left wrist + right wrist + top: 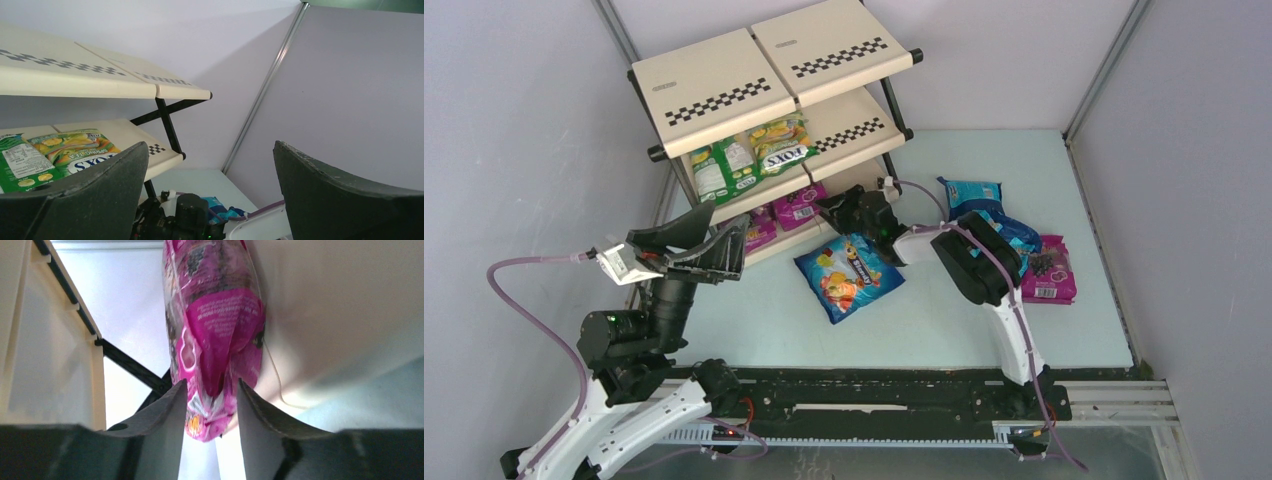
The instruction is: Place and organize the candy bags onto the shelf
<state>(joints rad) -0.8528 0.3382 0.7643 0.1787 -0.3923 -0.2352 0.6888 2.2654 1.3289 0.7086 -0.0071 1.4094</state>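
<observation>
The shelf (724, 80) stands at the back left. Two green-yellow candy bags (714, 170) (779, 145) lie on its middle tier, and magenta ones (799, 205) on the bottom tier. My right gripper (829, 210) reaches into the bottom tier. Its jaws (211, 385) stand apart around the lower end of a magenta bag (220, 325) without squeezing it. On the table lie a blue bag with orange fruit art (849, 275), teal-blue bags (972, 192) and another magenta bag (1049, 270). My left gripper (742, 245) hovers wide open and empty before the shelf's left side (210, 145).
The enclosure walls close in at the left, back and right. The shelf's black cross brace (167, 125) shows beside the middle tier (125, 132). My right arm's forearm (974, 260) lies over the teal bags. A black rail (874, 400) runs along the near edge.
</observation>
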